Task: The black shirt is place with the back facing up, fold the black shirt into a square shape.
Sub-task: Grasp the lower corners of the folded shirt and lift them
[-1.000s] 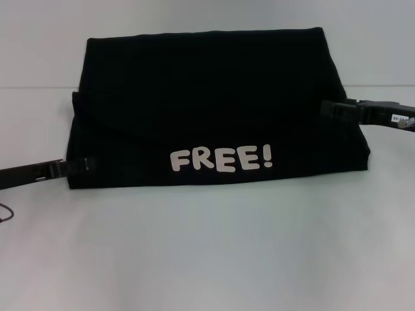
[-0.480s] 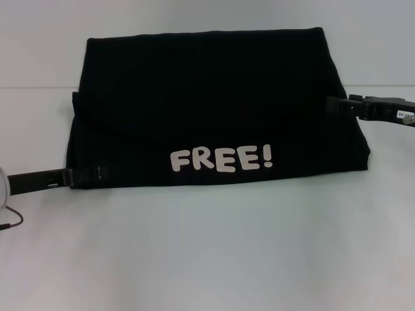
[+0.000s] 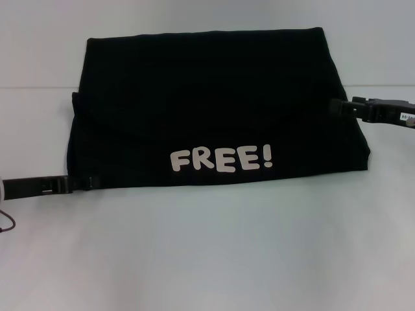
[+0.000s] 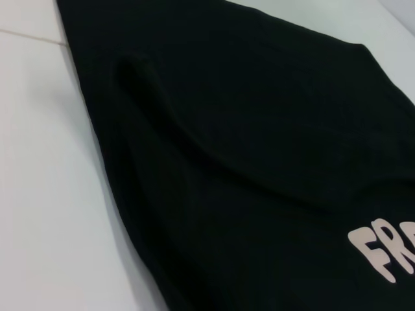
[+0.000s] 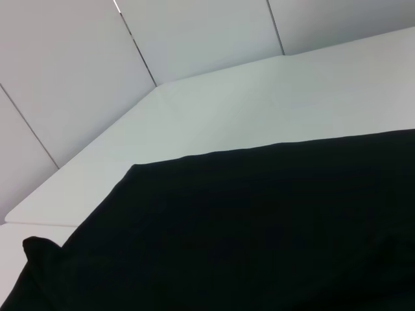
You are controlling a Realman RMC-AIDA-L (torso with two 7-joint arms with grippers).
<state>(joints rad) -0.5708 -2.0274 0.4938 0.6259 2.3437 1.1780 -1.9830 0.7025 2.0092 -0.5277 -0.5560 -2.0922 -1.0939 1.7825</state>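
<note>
Since a second ago the left tool (image 3: pixel 91 183) has shifted slightly lower at the shirt's lower left corner, while the right tool (image 3: pixel 332 106) has drawn back a little toward the right of the frame. In the head view, the black shirt (image 3: pixel 214 103) lies folded into a wide block across the middle of the white surface (image 3: pixel 207 253), filling the centre from upper left to right. White lettering reading "FREE!" (image 3: pixel 221 159) sits near its lower edge, just right of centre. The left tool comes in from the left border, its tip touching the shirt's lower left corner; whether it pinches cloth or is released, I cannot tell. The right tool enters from the right border at mid-height, its tip well above the shirt's right edge; its grip I cannot tell either. In the left wrist view, the shirt (image 4: pixel 246 149) fills most of the frame, a soft ridge of folded cloth runs diagonally from upper left, part of the lettering (image 4: pixel 382 253) shows at lower right, and bare surface (image 4: pixel 45 194) lies at left. In the right wrist view, the shirt (image 5: pixel 246 227) covers the lower half, with the white surface (image 5: pixel 259 110) beyond it and pale wall panels (image 5: pixel 71 71) at the top.
</note>
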